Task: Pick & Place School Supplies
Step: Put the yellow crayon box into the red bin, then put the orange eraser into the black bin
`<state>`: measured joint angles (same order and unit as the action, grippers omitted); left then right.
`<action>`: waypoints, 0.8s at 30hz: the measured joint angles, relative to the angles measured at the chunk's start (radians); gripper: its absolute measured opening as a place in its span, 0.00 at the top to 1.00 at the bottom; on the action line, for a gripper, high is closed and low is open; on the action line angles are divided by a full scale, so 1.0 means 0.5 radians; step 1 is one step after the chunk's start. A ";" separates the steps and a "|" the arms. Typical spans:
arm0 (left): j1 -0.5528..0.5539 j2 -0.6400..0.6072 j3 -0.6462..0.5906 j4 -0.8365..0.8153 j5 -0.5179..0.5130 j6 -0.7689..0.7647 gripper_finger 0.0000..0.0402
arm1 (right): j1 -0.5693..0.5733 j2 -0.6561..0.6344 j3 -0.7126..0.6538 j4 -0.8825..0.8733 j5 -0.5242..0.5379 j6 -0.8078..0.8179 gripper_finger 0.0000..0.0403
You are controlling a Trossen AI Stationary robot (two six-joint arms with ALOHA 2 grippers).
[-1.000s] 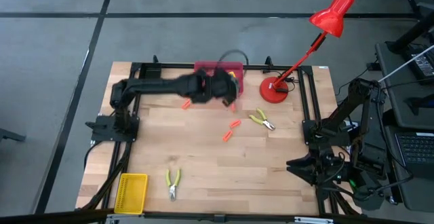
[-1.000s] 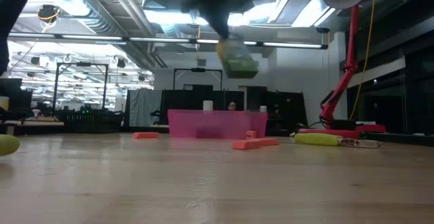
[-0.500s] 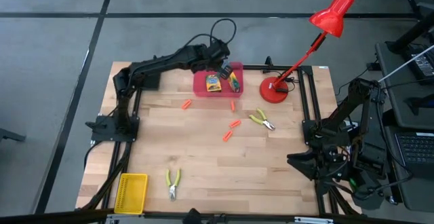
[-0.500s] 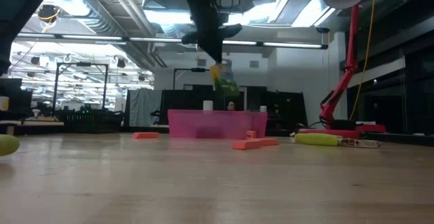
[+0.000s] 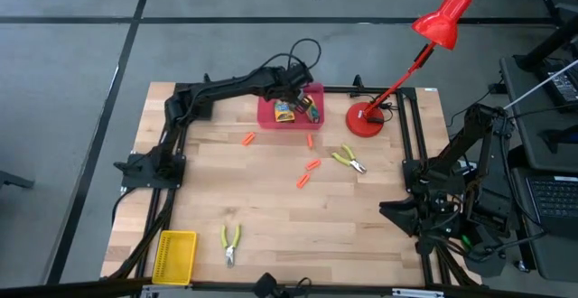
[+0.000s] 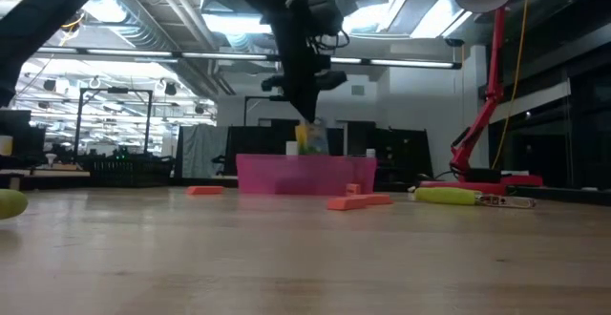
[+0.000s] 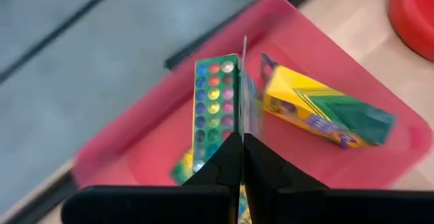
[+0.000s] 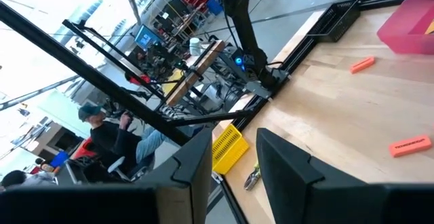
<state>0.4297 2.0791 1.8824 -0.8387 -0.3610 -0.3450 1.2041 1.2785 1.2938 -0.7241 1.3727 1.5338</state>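
Left wrist view shows the flat green crayon box with coloured dots (image 7: pixel 215 108) pinched edge-on in my left pincer (image 7: pixel 242 157), hanging over the pink plastic tray (image 7: pixel 308 41) beside a yellow-and-green crayon box (image 7: pixel 324 112) already inside. I should lower it a little and release it flat, clear of that neighbour. My right pincer (image 8: pixel 234 161) waits narrowly parted, high over the table's right side.

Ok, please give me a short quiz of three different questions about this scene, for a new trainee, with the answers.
1. True or false: the left gripper is shut on a crayon box above the pink tray.
2. How many orange sticks lie on the table?
3. Where does the right gripper wait? A) over the tray B) over the table's right side, part open

Key: 1 true; 2 four; 3 B.
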 joint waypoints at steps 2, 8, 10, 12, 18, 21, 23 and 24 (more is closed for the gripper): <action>0.000 0.027 0.000 0.004 0.086 0.000 0.98 | 0.000 0.000 0.000 0.012 0.000 -0.001 0.70; -0.030 0.066 0.000 0.114 0.345 0.052 0.85 | 0.000 0.000 0.000 0.027 0.000 -0.009 0.70; -0.035 0.065 0.000 0.147 0.388 0.053 0.77 | 0.000 0.000 0.000 0.035 0.000 -0.018 0.70; -0.039 0.038 0.000 0.147 0.388 0.064 0.68 | 0.000 0.000 0.000 0.065 -0.002 -0.050 0.70; -0.038 -0.130 0.000 0.031 0.309 0.206 0.45 | 0.000 0.000 0.001 0.148 -0.005 -0.154 0.70; -0.041 -0.216 0.000 -0.199 0.298 0.229 0.41 | 0.000 0.000 0.001 0.148 -0.007 -0.170 0.70; -0.051 -0.265 0.002 -0.426 0.337 0.215 0.41 | 0.000 0.000 0.001 0.149 -0.007 -0.191 0.70; -0.061 -0.281 0.003 -0.566 0.355 0.190 0.41 | 0.000 0.000 0.001 0.149 -0.007 -0.202 0.70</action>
<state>0.3993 1.9386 1.8839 -1.1218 -0.1836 -0.2502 1.2041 1.2785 1.2942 -0.6495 1.3693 1.4328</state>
